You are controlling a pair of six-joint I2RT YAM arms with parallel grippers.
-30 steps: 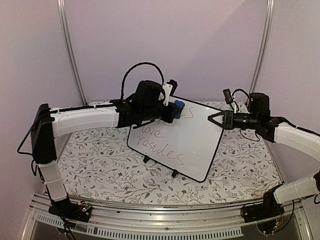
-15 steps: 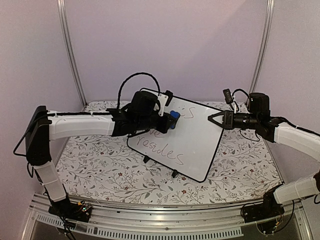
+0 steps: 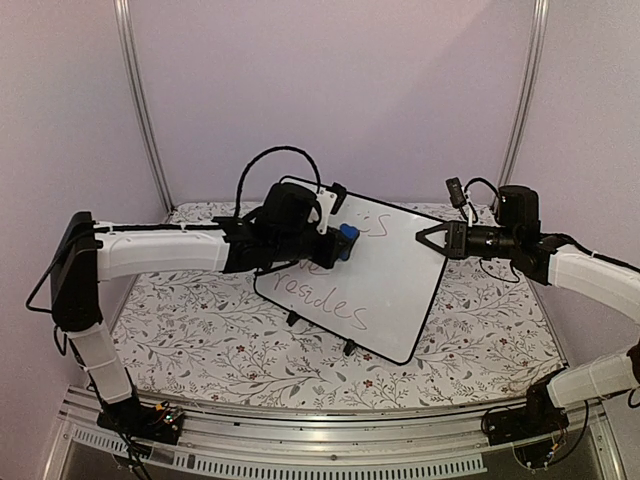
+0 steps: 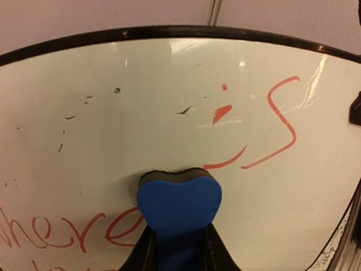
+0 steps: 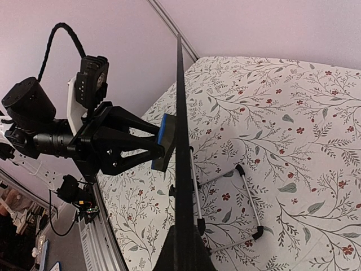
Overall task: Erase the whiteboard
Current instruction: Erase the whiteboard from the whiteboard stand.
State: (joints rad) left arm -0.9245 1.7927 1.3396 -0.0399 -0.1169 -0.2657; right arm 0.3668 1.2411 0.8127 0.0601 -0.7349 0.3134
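Blue eraser [image 4: 179, 203] sat clamped in my left end effector [image 3: 338, 244], pressed against the board [image 3: 390, 285]; my right end effector [image 3: 430, 240] gripped the board's right edge.

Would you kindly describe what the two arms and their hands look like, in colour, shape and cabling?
Both have white shell links and black joints. The left arm carries a looping black cable and a white bracket at its wrist; the right arm has thin black wires there. The left hand and right hand have black, triangular fingers.
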